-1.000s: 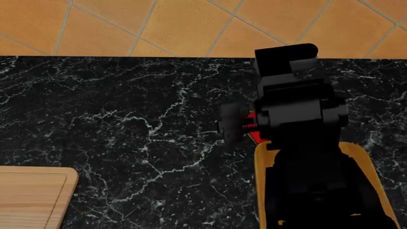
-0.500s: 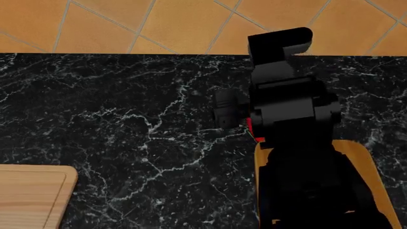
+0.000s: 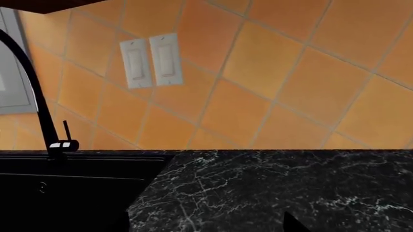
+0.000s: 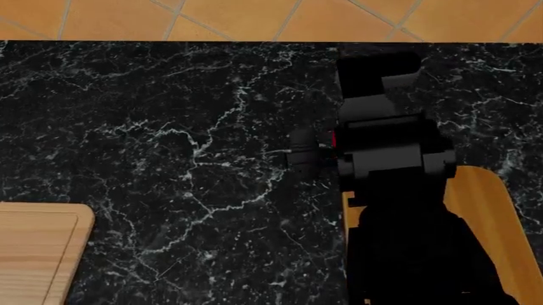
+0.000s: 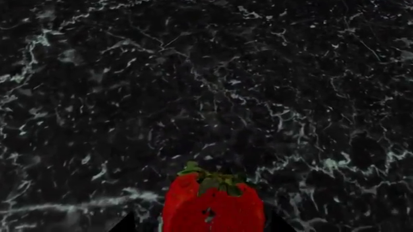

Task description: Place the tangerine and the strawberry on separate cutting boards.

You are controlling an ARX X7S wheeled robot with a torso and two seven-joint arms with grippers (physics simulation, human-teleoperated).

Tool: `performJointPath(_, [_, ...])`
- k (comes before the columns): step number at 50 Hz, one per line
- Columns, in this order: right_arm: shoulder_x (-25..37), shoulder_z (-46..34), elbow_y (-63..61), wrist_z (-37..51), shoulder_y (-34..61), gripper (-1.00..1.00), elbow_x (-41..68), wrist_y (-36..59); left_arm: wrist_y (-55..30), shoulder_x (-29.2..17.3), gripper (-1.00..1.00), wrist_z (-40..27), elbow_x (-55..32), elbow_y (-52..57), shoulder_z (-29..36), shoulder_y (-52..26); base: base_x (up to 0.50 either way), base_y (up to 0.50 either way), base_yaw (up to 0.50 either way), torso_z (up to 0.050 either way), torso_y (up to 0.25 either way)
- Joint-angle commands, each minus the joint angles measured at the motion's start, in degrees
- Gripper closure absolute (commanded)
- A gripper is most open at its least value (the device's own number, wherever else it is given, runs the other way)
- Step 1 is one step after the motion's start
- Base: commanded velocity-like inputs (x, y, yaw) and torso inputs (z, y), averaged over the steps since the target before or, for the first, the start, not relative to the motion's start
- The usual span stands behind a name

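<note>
A: What occupied the head view?

B: A black marbled tabletop point(image 4: 170, 159) filled most of the frame, with orange wall tiles point(image 4: 212, 16) along the top edge. The right arm point(image 4: 398, 190) stood as a dark mass at right of centre, covering much of the golden-brown cutting board point(image 4: 479, 210) at lower right. The pale cutting board point(image 4: 38, 254) lay at the lower left corner, well apart from the other.

A: Where was the strawberry?

B: In the right wrist view the strawberry point(image 5: 213, 208) sat at bottom centre, red with a green top, above bare tabletop. Dark tips of the right tool point(image 5: 200, 223) showed at either side of it, so the tool was open around the berry. In the head view only a red sliver point(image 4: 332, 138) appeared beside the arm, beyond the far edge of the golden-brown board.

A: And the tangerine?

B: It appeared in none of the views.

A: What did the left wrist view show?

B: A black sink point(image 3: 65, 193) at lower left with a curved black tap point(image 3: 38, 106), two white wall switches point(image 3: 152, 60) at upper left on orange tiles, and tabletop at lower right. Two dark tips of the left tool point(image 3: 293, 224) showed at the bottom edge, wide apart.
</note>
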Motion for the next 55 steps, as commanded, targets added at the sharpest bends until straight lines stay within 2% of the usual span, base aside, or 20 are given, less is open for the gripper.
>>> performJointPath(1, [0.1,1.8,0.2,0.0,-0.2,1.00,-0.5,-1.0,-0.8,0.4,-1.00,-1.7,0.7,-0.5,2.6,-2.3,0.00,0.00,0.00,0.000,0.000])
performJointPath(11, [0.4,2.1,0.2,0.8,0.9,1.00,-0.6,-4.5,4.0,2.7,-1.00,0.7,7.3,-3.0,6.7,-0.5,0.00,0.00,0.00,0.000,0.000])
performJointPath(12, [0.5,2.1,0.2,0.8,1.2,1.00,-0.6,-5.1,2.0,1.4,-1.00,0.8,2.2,-0.9,0.5,1.6,0.00,0.00,0.00,0.000,0.000])
performJointPath(14, [0.7,2.3,0.2,0.6,2.2,1.00,-0.6,-5.9,0.6,0.4,-1.00,0.3,-0.9,0.1,-2.9,2.4,0.00,0.00,0.00,0.000,0.000])
performJointPath(24, [3.7,1.0,-0.3,-2.5,4.5,1.00,-1.5,-7.3,-0.5,-0.6,-1.00,-1.6,-2.5,0.8,-2.2,0.9,0.00,0.00,0.00,0.000,0.000])
performJointPath(29, [10.4,1.7,-43.0,-6.1,-13.4,1.00,0.0,25.3,-0.1,-0.5,-1.00,-1.6,-2.3,0.6,-2.0,0.7,0.00,0.00,0.00,0.000,0.000])
performJointPath(32, [13.5,2.9,-67.2,-7.5,-17.9,1.00,1.0,35.7,0.1,-0.4,-1.00,-1.5,-1.7,0.2,-1.2,0.4,0.00,0.00,0.00,0.000,0.000])
performJointPath(35, [17.2,4.3,-81.5,-8.7,-23.4,1.00,2.2,44.6,-0.1,-0.5,-1.00,-1.7,-2.9,0.4,-2.3,0.6,0.00,0.00,0.00,0.000,0.000])
performJointPath(36, [19.1,4.9,-83.7,-6.0,-25.3,1.00,6.2,44.7,-0.2,-0.5,-1.00,-1.9,-3.6,0.6,-3.0,0.6,0.00,0.00,0.00,0.000,0.000])
performJointPath(38, [28.5,7.4,-86.9,11.2,-28.2,1.00,23.4,44.7,0.3,-0.2,-1.00,-1.6,-2.8,0.3,-2.6,0.8,0.00,0.00,0.00,0.000,0.000])
performJointPath(39, [31.2,8.9,-87.6,19.8,-29.2,1.00,32.0,44.7,0.3,-0.2,-1.00,-1.8,-2.8,0.1,-2.3,0.6,0.00,0.00,0.00,0.000,0.000])
performJointPath(42, [35.6,11.2,-90.0,43.4,-32.3,1.00,57.8,44.5,0.3,-0.2,-1.00,-1.6,-3.1,0.3,-2.8,1.0,0.00,0.00,0.00,0.000,0.000])
performJointPath(44, [37.6,11.9,-92.0,47.6,-35.9,1.00,75.0,44.3,0.4,-0.1,-1.00,-1.7,-2.6,0.3,-2.1,0.8,0.00,0.00,0.00,0.000,0.000])
performJointPath(46, [38.9,12.9,-93.5,50.7,-38.2,1.00,81.2,44.0,0.3,-0.2,-1.00,-2.0,-2.6,0.4,-1.7,0.5,0.00,0.00,0.00,0.000,0.000])
performJointPath(50, [41.2,14.0,-95.3,55.2,-41.5,1.00,87.8,42.9,0.3,-0.4,-1.00,-1.9,-3.2,0.7,-2.8,1.1,0.00,0.00,0.00,0.000,0.000])
performJointPath(55, [42.4,14.3,-97.1,53.2,-47.2,1.00,86.0,40.5,0.3,-0.6,-1.00,-2.0,-3.8,1.2,-3.8,1.5,0.00,0.00,0.00,0.000,0.000])
